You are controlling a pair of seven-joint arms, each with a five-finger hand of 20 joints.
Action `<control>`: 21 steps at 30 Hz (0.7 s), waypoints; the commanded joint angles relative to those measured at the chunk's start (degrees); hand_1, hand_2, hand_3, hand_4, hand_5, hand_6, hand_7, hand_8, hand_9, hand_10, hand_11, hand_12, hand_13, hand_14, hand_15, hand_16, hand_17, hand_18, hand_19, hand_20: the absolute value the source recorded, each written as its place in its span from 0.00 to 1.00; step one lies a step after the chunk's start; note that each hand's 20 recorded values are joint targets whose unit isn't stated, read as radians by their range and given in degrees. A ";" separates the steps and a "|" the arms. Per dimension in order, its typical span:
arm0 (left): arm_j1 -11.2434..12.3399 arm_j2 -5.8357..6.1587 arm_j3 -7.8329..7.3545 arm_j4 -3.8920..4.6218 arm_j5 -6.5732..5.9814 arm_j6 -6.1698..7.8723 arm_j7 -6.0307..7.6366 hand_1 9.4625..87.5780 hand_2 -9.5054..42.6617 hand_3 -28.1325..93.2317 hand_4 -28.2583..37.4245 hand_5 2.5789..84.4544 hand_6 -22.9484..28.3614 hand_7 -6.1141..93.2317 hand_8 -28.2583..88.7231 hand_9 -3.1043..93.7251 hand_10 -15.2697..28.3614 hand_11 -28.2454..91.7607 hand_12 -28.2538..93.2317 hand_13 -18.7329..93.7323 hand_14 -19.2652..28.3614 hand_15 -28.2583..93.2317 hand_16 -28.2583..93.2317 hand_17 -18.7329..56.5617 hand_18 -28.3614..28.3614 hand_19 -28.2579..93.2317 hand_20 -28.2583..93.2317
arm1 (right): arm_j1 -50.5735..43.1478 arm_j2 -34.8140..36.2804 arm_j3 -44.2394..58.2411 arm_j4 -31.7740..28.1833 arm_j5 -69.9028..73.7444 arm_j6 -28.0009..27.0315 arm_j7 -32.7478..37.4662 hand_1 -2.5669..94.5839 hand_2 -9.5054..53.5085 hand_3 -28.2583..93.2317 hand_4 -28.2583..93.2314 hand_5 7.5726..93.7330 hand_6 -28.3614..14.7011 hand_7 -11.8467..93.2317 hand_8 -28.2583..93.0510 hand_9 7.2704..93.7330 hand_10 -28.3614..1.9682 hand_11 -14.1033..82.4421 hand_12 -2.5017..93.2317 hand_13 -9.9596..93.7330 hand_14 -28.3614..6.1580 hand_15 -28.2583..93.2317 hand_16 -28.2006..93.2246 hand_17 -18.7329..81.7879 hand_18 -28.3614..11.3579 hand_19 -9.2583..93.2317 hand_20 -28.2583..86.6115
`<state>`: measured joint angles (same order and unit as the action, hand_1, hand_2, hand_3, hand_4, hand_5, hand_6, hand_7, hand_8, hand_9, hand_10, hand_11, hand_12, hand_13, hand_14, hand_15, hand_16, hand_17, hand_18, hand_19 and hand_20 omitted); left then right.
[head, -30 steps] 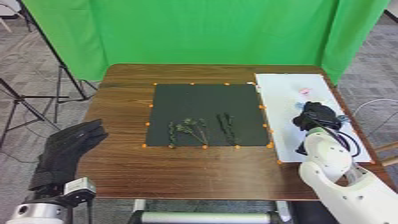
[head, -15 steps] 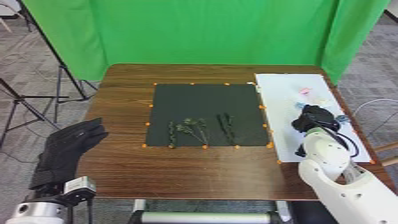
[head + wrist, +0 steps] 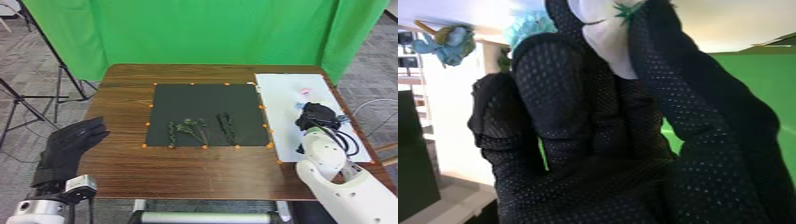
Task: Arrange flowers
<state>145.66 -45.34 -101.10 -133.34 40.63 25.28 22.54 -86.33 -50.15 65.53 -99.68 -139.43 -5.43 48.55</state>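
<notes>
My right hand [image 3: 317,119] is over the white board [image 3: 282,95] at the table's right side. In the right wrist view, the thumb and a finger of my right hand [image 3: 593,185] pinch a white flower [image 3: 608,42] with a green base. Beyond the fingers are blue flowers [image 3: 453,44]. A pink flower [image 3: 305,91] and a blue flower [image 3: 344,118] lie on the board around the hand. Green stems [image 3: 188,127] lie on the near part of the black mat [image 3: 200,100]. My left hand [image 3: 78,137] stays off the table's left edge, its fingers relaxed.
Orange dots [image 3: 205,146] line the black mat and board on the wooden table [image 3: 204,172]. A green curtain [image 3: 213,35] hangs behind the table. Tripod legs [image 3: 58,95] stand at the left, and a chair edge [image 3: 387,147] is at the right.
Over the last half second my right hand has shifted slightly toward the board's far end, covering a pale flower that showed there. The left hand is practically still.
</notes>
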 commanded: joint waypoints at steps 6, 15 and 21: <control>1.78 1.98 0.44 0.00 -2.31 1.55 2.77 0.24 0.30 0.92 0.26 0.58 0.74 0.21 0.17 0.46 0.85 0.53 0.31 0.41 0.99 0.71 0.14 0.12 0.88 0.70 0.35 | -0.60 -0.75 -2.68 3.07 -2.29 0.43 -1.13 0.57 0.08 0.84 0.00 0.81 0.65 0.40 0.32 0.90 0.59 0.37 0.33 0.83 0.66 0.79 0.42 0.68 0.27 1.00 0.47; 2.37 0.49 0.04 -0.14 -1.37 1.13 1.99 0.24 0.31 0.92 0.26 0.58 0.74 0.21 0.17 0.46 0.85 0.53 0.31 0.41 0.99 0.71 0.14 0.12 0.88 0.70 0.35 | -0.16 0.79 -2.43 1.41 -3.89 6.17 -2.53 0.57 0.07 0.86 0.00 0.83 0.63 0.39 0.36 0.91 0.60 0.41 0.35 0.84 0.69 0.81 0.43 0.69 0.28 1.00 0.50; 2.91 1.09 0.02 -0.27 -1.93 1.42 2.56 0.24 0.31 0.92 0.25 0.58 0.74 0.21 0.17 0.46 0.85 0.53 0.31 0.41 0.99 0.71 0.14 0.13 0.88 0.70 0.35 | 1.23 1.40 -3.15 -0.23 -4.61 8.47 -2.88 0.57 0.06 0.87 0.00 0.84 0.63 0.38 0.36 0.92 0.61 0.42 0.35 0.84 0.69 0.82 0.43 0.69 0.28 1.00 0.52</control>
<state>147.17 -44.18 -100.90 -133.35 38.96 26.22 24.85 -86.04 -49.77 63.03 -97.95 -142.33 1.07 46.30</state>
